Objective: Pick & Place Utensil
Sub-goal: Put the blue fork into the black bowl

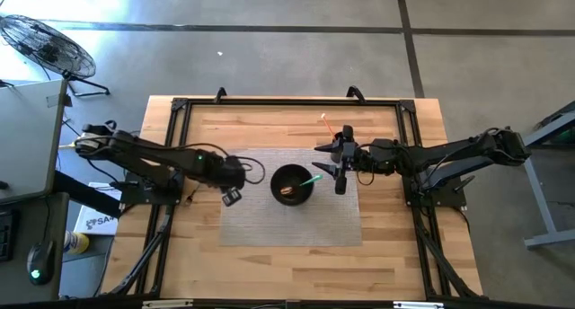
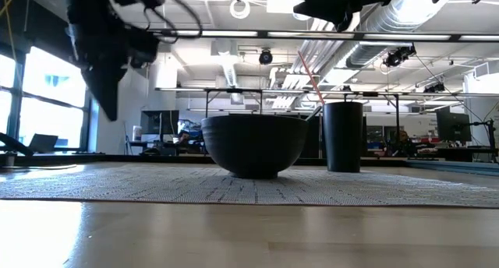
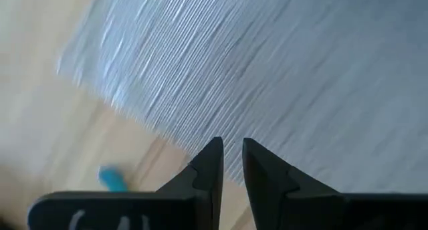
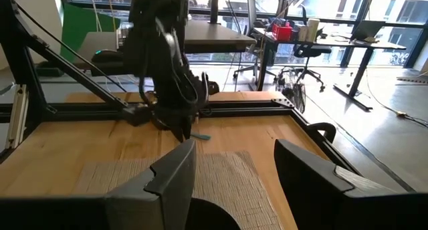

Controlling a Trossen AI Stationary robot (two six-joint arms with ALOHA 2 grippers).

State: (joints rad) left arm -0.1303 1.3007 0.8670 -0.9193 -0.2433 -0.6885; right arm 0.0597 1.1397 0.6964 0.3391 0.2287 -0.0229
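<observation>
A wooden table (image 1: 269,264) is seen from above, framed by black rails. A grey woven mat (image 1: 269,224) is laid across its middle. Two dark arms are stretched over it, the left one from nine o'clock and the right one from three o'clock.

At the mat's centre a dark bowl (image 1: 292,184) is set. Just beyond it, toward one o'clock, a dark cylindrical holder (image 2: 343,135) is stood, and a thin orange stick (image 2: 309,76) is leaned out of it.

The right gripper (image 1: 339,168) is held just at three o'clock of the bowl, above the table. Its fingers (image 4: 170,170) are about half open and nothing is held between them.

The left gripper (image 1: 232,195) is held at nine o'clock of the bowl, over the mat's edge. Its fingers (image 3: 207,170) are nearly together with only a thin gap, and nothing is gripped.

A green utensil (image 1: 310,179) is laid across the bowl's rim on the three o'clock side, with one end inside. Something brownish is seen in the bowl, too small to identify. A small blue object (image 3: 112,179) is left on the bare wood near the left gripper, off the mat.

The placing of the green utensil is judged done, or nearly so, since it is released. If more pieces are wanted, the blue object and the orange stick are judged to remain.
</observation>
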